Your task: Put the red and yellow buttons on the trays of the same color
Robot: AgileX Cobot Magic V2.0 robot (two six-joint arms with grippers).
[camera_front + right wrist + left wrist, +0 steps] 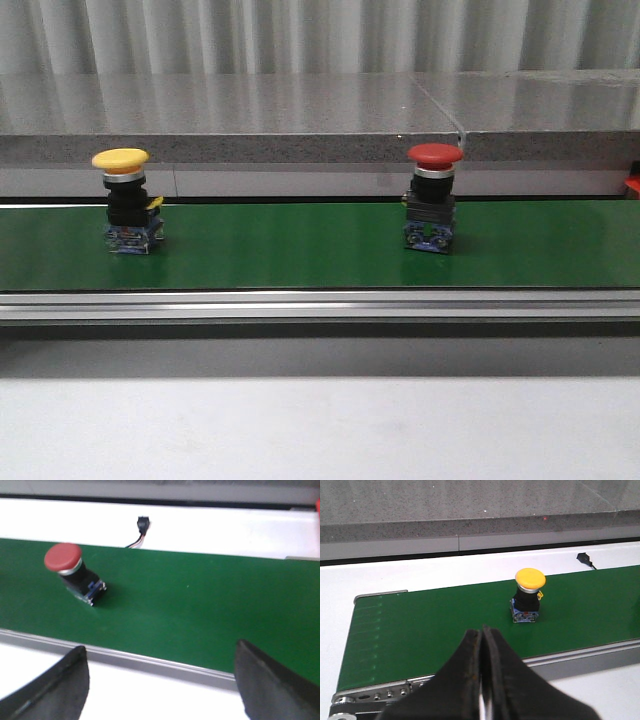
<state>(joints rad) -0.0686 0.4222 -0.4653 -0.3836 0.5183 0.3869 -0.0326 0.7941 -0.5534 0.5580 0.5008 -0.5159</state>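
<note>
Front view: the yellow button (126, 200) and the red button (432, 197) both stand upright on the green conveyor belt (300, 245), well apart, yellow to the left and red to the right. Neither arm is in this view, and no tray of either colour can be seen. A sliver of something red-orange shows at the far right edge; too little to identify.

Left wrist view: the left gripper (483, 680) has its fingers pressed together with nothing between them. The yellow button (527, 595) sits ahead of it on the belt (430, 625), apart from the fingers. Judgement: the step in hand is the approach to a first pick. To do it well, this gripper must spread before descending, then straddle the black body below the cap rather than the wide mushroom head.

Right wrist view: the right gripper (160, 680) is spread wide and holds nothing. The red button (72, 572) appears off to one side of the finger gap, not between them. Judgement: the arm should centre on the button first, then close low on the body so the button stays upright.
</note>
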